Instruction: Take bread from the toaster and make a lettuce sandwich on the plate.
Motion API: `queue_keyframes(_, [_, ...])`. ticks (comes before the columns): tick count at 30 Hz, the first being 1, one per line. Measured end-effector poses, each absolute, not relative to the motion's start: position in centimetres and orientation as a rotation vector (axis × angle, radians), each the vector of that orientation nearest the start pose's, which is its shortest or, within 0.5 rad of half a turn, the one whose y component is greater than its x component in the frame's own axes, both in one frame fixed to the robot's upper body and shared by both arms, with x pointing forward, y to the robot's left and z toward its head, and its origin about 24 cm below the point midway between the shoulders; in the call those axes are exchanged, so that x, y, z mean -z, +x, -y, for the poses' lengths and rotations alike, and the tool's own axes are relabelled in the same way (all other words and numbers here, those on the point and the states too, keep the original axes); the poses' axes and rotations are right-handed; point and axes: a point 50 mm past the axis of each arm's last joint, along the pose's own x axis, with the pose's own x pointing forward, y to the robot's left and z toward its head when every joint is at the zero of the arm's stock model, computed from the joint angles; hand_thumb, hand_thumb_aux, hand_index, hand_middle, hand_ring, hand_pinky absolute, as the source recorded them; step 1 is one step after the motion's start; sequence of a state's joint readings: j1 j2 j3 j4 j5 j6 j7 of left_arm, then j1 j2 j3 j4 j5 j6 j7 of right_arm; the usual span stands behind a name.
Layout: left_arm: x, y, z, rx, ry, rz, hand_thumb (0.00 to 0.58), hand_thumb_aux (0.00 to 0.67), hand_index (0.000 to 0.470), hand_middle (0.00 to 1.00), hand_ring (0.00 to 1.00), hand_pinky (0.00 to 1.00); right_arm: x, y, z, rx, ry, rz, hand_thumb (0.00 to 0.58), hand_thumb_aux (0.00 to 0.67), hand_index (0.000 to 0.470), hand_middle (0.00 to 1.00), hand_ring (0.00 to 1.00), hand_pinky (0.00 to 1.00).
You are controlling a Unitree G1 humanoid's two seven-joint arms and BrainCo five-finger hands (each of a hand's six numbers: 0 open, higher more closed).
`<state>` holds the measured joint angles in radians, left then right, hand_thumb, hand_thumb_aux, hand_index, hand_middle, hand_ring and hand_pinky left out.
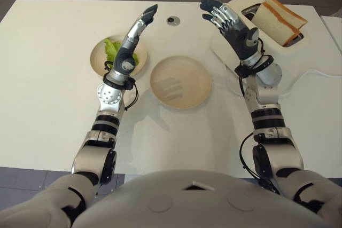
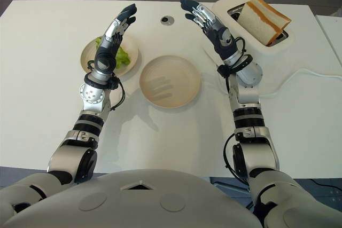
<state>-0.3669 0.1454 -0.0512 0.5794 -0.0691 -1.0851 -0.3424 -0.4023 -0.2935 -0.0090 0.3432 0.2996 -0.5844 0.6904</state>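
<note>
- The white tabletop carries everything and runs out to the left of the left hand.
- The left hand is held above the tabletop with its fingers straight, close together and pointing away from the robot. It grips nothing.
- The small dish lies right under this hand and its wrist, and its rim shows to the hand's left.
- The lettuce rests in that dish, just left of the hand and below it. The hand does not touch it.
- A round dark-centred fitting sits in the tabletop between the two hands, beyond their fingertips and nearer the left one.
- The plate lies between the two forearms, nearer the robot than either hand, and it has no food on it.
- The right hand is raised with its palm turned toward the left hand. Its fingers are spread and slightly bent, and they close on nothing.
- The toaster stands just to the right of this hand and partly beneath it. The hand does not touch the casing.
- The bread, two slices side by side, sticks up from the toaster slot and leans over. It is to the right of the right hand and apart from the fingers.
- A white cable trails across the tabletop to the right of the right wrist.
</note>
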Motion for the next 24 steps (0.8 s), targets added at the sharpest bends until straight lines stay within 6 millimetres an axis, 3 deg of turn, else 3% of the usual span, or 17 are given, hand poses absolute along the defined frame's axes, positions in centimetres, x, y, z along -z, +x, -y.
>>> queue_keyframes(13, [-10.0, 28.0, -13.5, 0.440, 0.213, 0.843, 0.000, 0.000, 0.000, 0.00, 0.00, 0.00, -13.9, 29.9, 16.8, -0.648, -0.277, 0.658, 0.000, 0.000, 0.000, 0.00, 0.00, 0.00])
queue_keyframes(16, [-10.0, 28.1, -13.7, 0.433, 0.216, 0.843, 0.000, 0.000, 0.000, 0.00, 0.00, 0.00, -15.9, 29.7, 19.1, -0.529, -0.413, 0.716, 0.000, 0.000, 0.000, 0.00, 0.00, 0.00])
queue_keyframes(19, [-10.0, 28.1, -13.8, 0.430, 0.218, 0.842, 0.000, 0.000, 0.000, 0.00, 0.00, 0.00, -18.0, 29.4, 21.9, -0.347, -0.677, 0.726, 0.000, 0.000, 0.000, 0.00, 0.00, 0.00])
queue_keyframes(24, [-10.0, 28.1, -13.8, 0.430, 0.220, 0.841, 0.000, 0.000, 0.000, 0.00, 0.00, 0.00, -20.1, 29.2, 25.5, -0.107, -0.927, 0.680, 0.000, 0.000, 0.000, 0.00, 0.00, 0.00])
